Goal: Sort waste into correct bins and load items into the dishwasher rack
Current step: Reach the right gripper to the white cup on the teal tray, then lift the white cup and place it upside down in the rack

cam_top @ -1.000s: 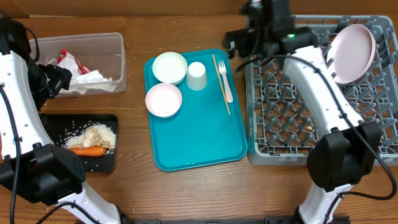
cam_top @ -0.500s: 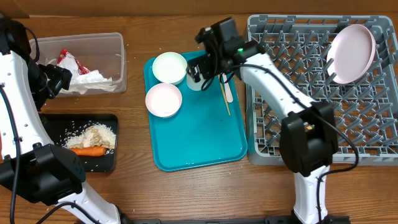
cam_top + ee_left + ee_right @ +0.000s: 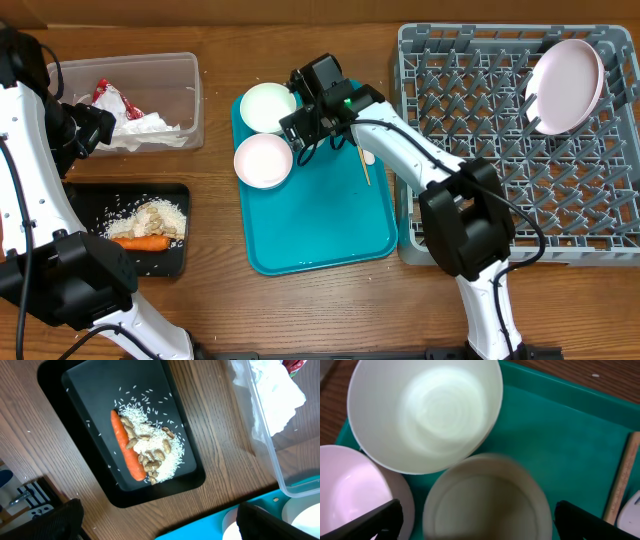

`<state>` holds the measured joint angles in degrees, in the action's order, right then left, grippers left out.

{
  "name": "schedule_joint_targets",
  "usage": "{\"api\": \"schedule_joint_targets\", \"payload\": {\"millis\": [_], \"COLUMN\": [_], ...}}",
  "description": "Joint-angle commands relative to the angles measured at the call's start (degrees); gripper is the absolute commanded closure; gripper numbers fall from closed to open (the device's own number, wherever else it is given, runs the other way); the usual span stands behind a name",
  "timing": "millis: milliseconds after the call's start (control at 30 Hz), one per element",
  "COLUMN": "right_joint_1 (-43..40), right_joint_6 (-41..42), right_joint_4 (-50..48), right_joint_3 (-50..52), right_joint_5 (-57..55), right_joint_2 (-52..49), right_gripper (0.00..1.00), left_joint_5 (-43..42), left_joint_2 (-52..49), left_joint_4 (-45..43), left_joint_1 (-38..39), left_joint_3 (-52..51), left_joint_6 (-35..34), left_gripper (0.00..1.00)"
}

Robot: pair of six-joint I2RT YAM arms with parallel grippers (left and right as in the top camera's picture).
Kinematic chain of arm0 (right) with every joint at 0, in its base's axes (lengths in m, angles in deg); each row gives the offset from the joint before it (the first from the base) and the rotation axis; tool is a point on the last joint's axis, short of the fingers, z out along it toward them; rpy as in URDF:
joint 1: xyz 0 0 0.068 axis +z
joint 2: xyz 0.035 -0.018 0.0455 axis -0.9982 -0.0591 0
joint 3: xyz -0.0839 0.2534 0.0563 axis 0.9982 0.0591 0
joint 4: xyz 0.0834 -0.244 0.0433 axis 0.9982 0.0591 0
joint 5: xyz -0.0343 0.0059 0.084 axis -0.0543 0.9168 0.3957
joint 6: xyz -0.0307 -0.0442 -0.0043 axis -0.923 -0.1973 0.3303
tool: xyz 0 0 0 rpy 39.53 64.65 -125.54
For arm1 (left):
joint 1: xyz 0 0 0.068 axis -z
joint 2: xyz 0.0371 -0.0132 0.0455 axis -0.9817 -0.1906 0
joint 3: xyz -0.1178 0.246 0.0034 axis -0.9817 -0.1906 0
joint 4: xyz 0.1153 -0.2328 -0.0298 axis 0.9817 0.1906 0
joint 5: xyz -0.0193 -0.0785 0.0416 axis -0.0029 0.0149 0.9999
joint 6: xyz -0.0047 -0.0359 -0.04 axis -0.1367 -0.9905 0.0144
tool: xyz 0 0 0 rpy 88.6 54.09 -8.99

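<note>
the right pincer (image 3: 479,520) is hovering, spread, over the small white cup (image 3: 487,497) on the flat teal tray (image 3: 560,430) (two small white bowls (image 3: 425,410) (image 3: 355,492) beside it); the left pincer (image 3: 160,527), also spread, is hanging near the shallow black tray (image 3: 85,405).

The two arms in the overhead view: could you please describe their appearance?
The left arm and right arm have white tubular links, bulky black joints and thin black cables. A green light glows near the right wrist. The left gripper and right gripper have black fingers.

My right pincer (image 3: 315,128) has swung off the grey pegged plastic rack (image 3: 530,170), now poised over the small white cup (image 3: 487,502).
</note>
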<state>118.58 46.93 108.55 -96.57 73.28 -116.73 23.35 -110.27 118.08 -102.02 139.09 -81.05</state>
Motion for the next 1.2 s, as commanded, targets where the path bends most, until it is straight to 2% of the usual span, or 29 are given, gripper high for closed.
{"api": "schedule_joint_targets", "payload": {"millis": [0,33,133,300,333,567,800,1000,1167], "right_joint_1": [-0.1,-0.1,-0.2,-0.2,-0.2,-0.6,-3.8,-11.5,-21.4], "right_joint_6": [0.1,0.1,0.7,1.9,2.2,3.3,3.3,3.3,3.3], "right_joint_4": [-0.7,-0.7,-0.7,-0.9,-0.9,-0.5,1.0,1.6,3.3], "right_joint_3": [-1.1,-1.1,-1.1,-1.1,-1.1,-1.3,-1.3,-1.3,-1.2], "right_joint_5": [-1.8,-1.9,-3.0,-3.5,-3.5,-4.8,-13.9,-17.5,-17.4], "right_joint_2": [0.0,0.0,0.0,0.1,0.1,3.3,13.5,21.7,23.4], "right_gripper": [0.00,0.03,0.24,0.49,0.51,0.54,0.57,0.57,0.56], "left_joint_5": [-0.1,-0.1,-0.1,-0.1,-0.1,-0.1,-0.1,-0.1,-0.1], "left_joint_2": [1.6,1.6,1.6,1.6,1.6,1.6,1.6,1.6,1.6], "left_joint_4": [0.1,0.1,0.1,0.1,0.1,0.1,0.1,0.1,0.1], "left_joint_1": [-0.1,-0.1,-0.1,0.0,0.0,0.0,0.0,0.0,0.1], "left_joint_3": [-0.1,-0.1,-0.1,-0.1,-0.1,-0.1,-0.1,-0.1,-0.1], "left_joint_6": [0.2,0.2,0.2,0.2,0.2,0.2,0.2,0.2,0.2], "left_gripper": [0.00,0.00,0.00,0.00,0.00,0.00,0.00,0.00,0.00]}}
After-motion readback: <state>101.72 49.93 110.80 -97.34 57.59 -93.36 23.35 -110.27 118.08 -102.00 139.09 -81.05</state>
